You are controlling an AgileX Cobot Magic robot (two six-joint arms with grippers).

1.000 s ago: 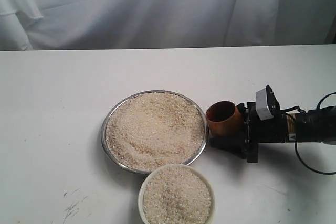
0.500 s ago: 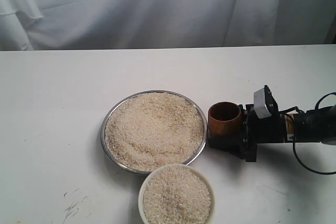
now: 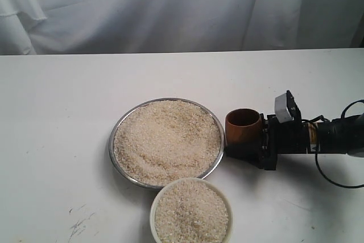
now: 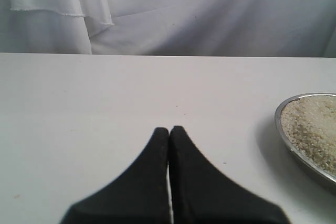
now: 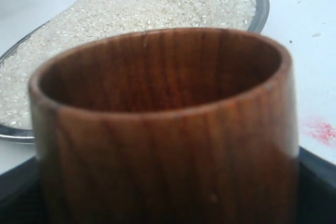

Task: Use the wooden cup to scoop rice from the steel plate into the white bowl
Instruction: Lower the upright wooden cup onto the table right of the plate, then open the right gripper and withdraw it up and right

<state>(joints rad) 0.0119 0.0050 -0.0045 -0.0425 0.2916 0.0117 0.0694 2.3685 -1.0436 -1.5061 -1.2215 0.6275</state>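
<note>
White table [image 3: 57, 112], right arm [image 3: 341, 135] low, fingers [image 3: 247, 153] clasping wooden cup [image 3: 243, 129]

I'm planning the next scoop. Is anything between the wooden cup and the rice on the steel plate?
Nothing visible blocks it. The wooden cup, gripped upright by the right gripper, is right beside the steel plate. Only the plate's low rim lies between it and the rice.

Right of centre: glossy orange-brown wooden cup [image 3: 243, 126], a second ago tipped with its mouth toward the upper left, now upright at about the same height. The right pincer [image 3: 247, 146] gripping it has rolled level.
</note>
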